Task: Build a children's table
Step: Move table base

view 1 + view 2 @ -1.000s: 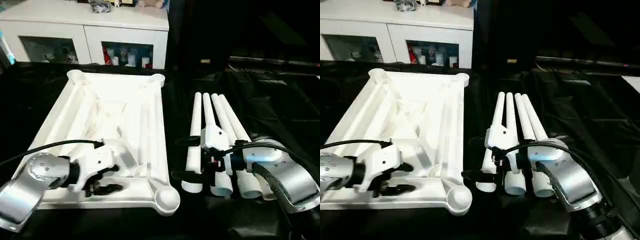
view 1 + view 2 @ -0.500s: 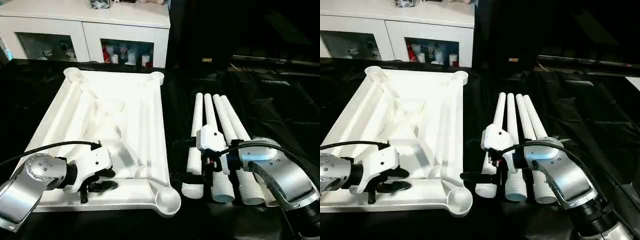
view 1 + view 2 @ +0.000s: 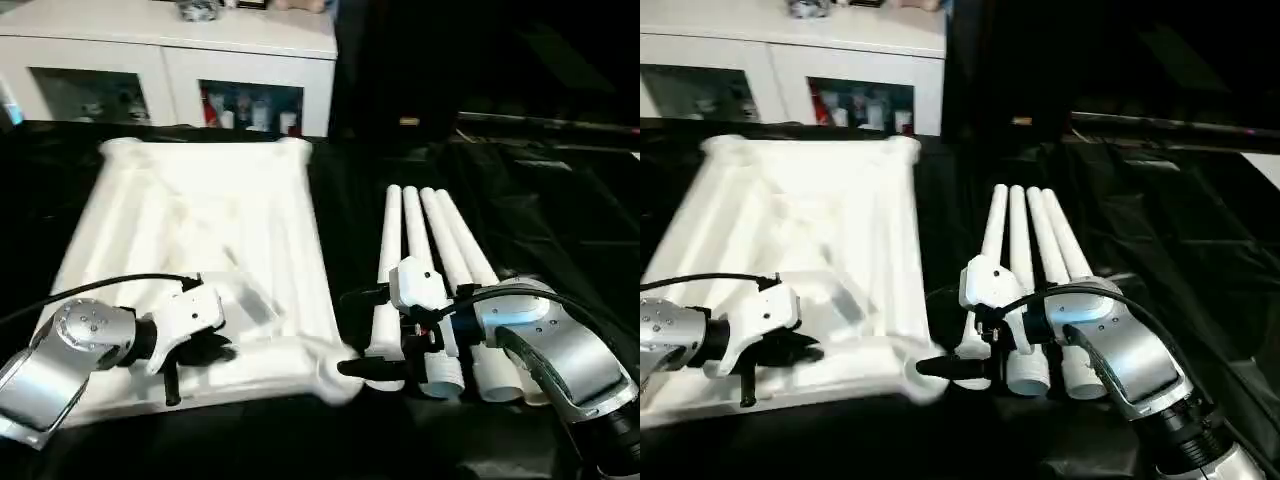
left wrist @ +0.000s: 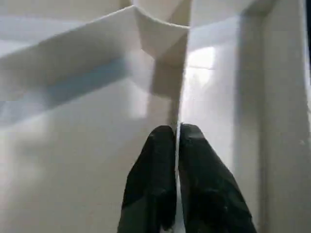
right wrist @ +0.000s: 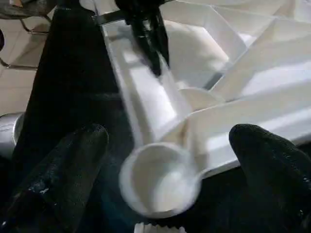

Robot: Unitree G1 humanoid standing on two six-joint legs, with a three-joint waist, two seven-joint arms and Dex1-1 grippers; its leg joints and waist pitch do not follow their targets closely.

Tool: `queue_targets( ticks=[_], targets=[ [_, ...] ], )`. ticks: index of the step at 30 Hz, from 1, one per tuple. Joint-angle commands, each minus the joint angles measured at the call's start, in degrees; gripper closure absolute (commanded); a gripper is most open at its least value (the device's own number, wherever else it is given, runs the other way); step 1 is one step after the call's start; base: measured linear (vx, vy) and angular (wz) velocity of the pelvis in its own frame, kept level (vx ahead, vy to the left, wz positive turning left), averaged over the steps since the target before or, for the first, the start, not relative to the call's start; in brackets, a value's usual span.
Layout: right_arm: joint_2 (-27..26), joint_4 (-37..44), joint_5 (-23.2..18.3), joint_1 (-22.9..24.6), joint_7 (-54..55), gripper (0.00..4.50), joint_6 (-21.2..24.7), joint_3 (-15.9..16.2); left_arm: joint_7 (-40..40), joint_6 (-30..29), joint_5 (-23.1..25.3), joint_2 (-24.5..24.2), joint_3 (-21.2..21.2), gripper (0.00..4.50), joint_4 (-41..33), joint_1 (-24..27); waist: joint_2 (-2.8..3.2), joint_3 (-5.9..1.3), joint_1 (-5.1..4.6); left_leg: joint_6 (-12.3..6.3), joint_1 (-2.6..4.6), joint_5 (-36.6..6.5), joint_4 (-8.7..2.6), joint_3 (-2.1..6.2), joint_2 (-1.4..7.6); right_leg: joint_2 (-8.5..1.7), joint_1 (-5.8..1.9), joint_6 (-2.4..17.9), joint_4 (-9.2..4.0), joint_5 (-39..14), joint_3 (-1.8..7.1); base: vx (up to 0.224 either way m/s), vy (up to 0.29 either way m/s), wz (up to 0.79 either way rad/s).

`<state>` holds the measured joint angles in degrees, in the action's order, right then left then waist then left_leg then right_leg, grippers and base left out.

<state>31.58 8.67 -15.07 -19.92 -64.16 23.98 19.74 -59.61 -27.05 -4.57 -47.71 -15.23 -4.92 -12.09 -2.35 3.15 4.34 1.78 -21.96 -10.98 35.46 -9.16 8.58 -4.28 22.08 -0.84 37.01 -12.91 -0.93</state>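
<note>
The white table top (image 3: 200, 230) lies ribbed side up on the black cloth and looks smeared. My left gripper (image 3: 192, 352) is at its near edge, shut on a thin rib (image 4: 178, 104) that runs between the fingers. Four white legs (image 3: 432, 250) lie side by side to the right. My right gripper (image 3: 361, 332) hangs open at the legs' threaded near ends. Its fingers stand wide apart on either side of the top's near right corner socket (image 5: 158, 187), without touching it. The right wrist view also catches the left gripper (image 5: 146, 34) on the rib.
A white cabinet with glass doors (image 3: 170, 60) stands behind the black-draped table (image 3: 560, 220). A black cable (image 3: 100, 290) loops from my left forearm over the top's near left part. Bare black cloth lies right of the legs.
The table top has slid left and its near right corner has come closer to the right gripper. The legs have stayed in place. My left gripper has kept its hold.
</note>
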Motion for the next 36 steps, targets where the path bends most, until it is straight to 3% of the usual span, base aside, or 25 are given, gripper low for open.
queue_targets(
  ticks=[1,6,8,9,14,16,17,18,20,22,23,24,28,30,31,32,36],
  targets=[
    [0.09,-0.30,0.62,-0.71,0.30,0.00,-0.86,-0.42,2.58,1.12,1.71,-0.38,1.84,4.48,1.60,-1.48,0.99,-2.94,0.19,2.81,1.29,-19.42,-5.94,1.73,3.94,-3.88,-1.11,11.49,-4.83,-12.44,2.16,0.000,0.000,0.00],
    [-0.11,-1.19,1.00,-1.05,0.51,0.00,-1.53,-0.27,2.72,5.24,3.77,-0.87,1.32,4.48,5.37,-3.07,0.94,-3.19,0.25,1.36,1.24,-15.11,-5.62,1.43,3.94,-3.69,-1.35,12.97,-4.34,-6.15,2.02,0.000,0.000,0.00],
    [-0.20,-1.48,1.07,-1.23,0.63,0.00,-1.72,-0.28,2.55,9.34,3.94,-0.43,1.50,4.48,8.32,-4.28,0.87,-3.19,0.33,0.99,1.34,-14.81,-5.59,1.33,3.95,-3.62,-1.27,13.32,-4.34,-5.53,1.96,0.000,0.000,0.00],
    [-0.32,-1.86,1.28,-1.48,0.75,0.00,-2.07,-0.27,1.59,16.01,3.87,0.13,1.75,4.48,13.75,-6.62,0.78,-3.24,0.44,0.72,1.33,-14.50,-5.53,1.32,3.88,-3.61,-1.31,13.26,-4.47,-5.35,1.96,0.000,0.000,0.00],
    [-0.30,-2.09,1.62,-1.61,0.83,0.00,-2.47,-0.26,-0.56,22.06,3.10,-0.06,2.46,4.48,19.53,-9.16,0.89,-3.21,0.89,2.16,1.63,-16.62,-5.82,1.10,4.23,-3.84,-1.12,13.02,-4.28,-6.60,1.93,0.000,0.000,0.00],
    [-0.25,-2.09,1.69,-1.51,1.05,0.00,-2.65,-0.42,-2.20,25.60,2.95,-0.85,2.73,4.48,21.33,-9.83,1.19,-3.29,0.92,2.39,1.69,-16.45,-5.77,1.06,4.22,-3.86,-1.06,12.98,-4.28,-5.92,2.02,0.000,0.000,0.00],
    [-0.25,-2.09,1.69,-1.51,1.05,0.00,-2.65,-0.42,-2.20,25.60,2.95,-0.85,2.73,4.48,21.33,-9.83,1.07,-3.29,0.90,2.41,1.65,-16.27,-5.77,1.00,4.22,-3.83,-1.11,13.02,-4.20,-5.11,2.00,0.000,0.000,0.00],
    [-0.23,-1.76,1.64,-1.26,1.11,0.00,-2.57,-0.55,-3.69,25.74,2.39,-1.45,2.85,4.48,20.68,-9.34,1.31,-3.33,0.93,2.51,1.71,-16.14,-5.77,1.01,4.27,-3.87,-1.08,13.16,-4.09,-4.46,1.99,0.000,0.000,0.00],
    [-0.24,-1.45,1.60,-0.99,1.17,0.00,-2.45,-0.71,-5.73,22.90,0.00,-1.49,3.74,4.08,18.45,-8.27,1.26,-3.29,0.89,2.62,1.73,-16.12,-5.77,0.91,4.24,-3.81,-1.04,13.48,-4.01,-4.07,1.94,0.000,0.000,0.00],
    [-0.24,-1.42,1.60,-0.87,1.20,0.00,-2.52,-0.78,-7.38,22.81,-1.74,-1.37,4.27,3.97,18.60,-8.08,1.30,-3.30,0.93,2.64,1.78,-15.83,-5.74,0.81,4.25,-3.78,-1.01,13.99,-3.93,-3.55,1.91,0.000,0.000,0.00],
    [-0.24,-1.42,1.60,-0.85,1.22,0.00,-2.55,-0.80,-7.78,23.05,-2.06,-1.47,4.39,3.79,18.73,-8.03,1.33,-3.23,1.02,2.84,1.82,-16.46,-5.85,0.82,4.33,-3.83,-1.01,14.35,-3.98,-3.96,1.90,0.000,0.000,0.00],
    [-0.22,-1.39,1.55,-0.78,1.28,0.00,-2.50,-0.88,-7.92,23.16,-2.21,-1.72,4.58,3.79,18.62,-7.91,0.85,-3.09,0.95,2.80,1.75,-17.17,-5.89,0.77,4.31,-3.79,-1.06,14.31,-4.11,-5.05,1.91,0.000,0.000,0.00],
    [-0.41,-1.15,0.76,-0.80,1.71,0.00,-2.01,-1.65,-8.47,23.59,-3.14,-3.26,6.49,3.50,18.35,-8.14,0.77,-2.92,0.97,3.08,1.82,-18.86,-5.96,0.85,4.31,-4.03,-0.87,12.98,-4.44,-10.23,2.12,0.000,0.000,0.00],
    [-0.67,-0.85,0.12,-0.88,2.19,0.00,-1.48,-2.25,-8.14,22.84,-4.66,-3.39,8.31,3.20,17.39,-8.36,0.93,-2.89,0.91,3.63,1.86,-19.48,-6.02,0.91,4.35,-4.06,-0.75,12.67,-4.49,-11.57,2.12,0.000,0.000,0.00],
    [-1.26,-0.18,-1.15,-0.86,3.39,0.00,-0.60,-3.92,-6.66,19.31,-8.35,-3.09,12.50,3.16,14.75,-8.95,0.91,-2.93,0.90,3.72,1.89,-19.46,-6.01,0.91,4.34,-4.02,-0.74,12.72,-4.44,-11.43,2.09,0.000,0.000,0.00],
    [-1.73,0.23,-1.57,-0.74,4.51,0.00,-0.43,-4.95,-5.67,17.13,-10.47,-2.72,14.70,3.11,13.12,-9.05,1.34,-3.04,0.92,4.19,2.02,-19.37,-5.94,0.92,4.33,-3.97,-0.59,13.46,-4.17,-10.11,2.04,0.000,0.000,0.00],
    [-4.37,1.55,-0.45,0.34,12.23,0.00,-0.50,-8.86,2.07,14.59,-12.69,0.80,19.73,2.78,8.37,-8.35,1.03,-2.91,0.83,4.28,1.80,-18.49,-5.90,0.78,4.21,-3.76,-0.78,13.68,-4.23,-8.62,1.95,0.000,0.000,0.00]
  ],
)
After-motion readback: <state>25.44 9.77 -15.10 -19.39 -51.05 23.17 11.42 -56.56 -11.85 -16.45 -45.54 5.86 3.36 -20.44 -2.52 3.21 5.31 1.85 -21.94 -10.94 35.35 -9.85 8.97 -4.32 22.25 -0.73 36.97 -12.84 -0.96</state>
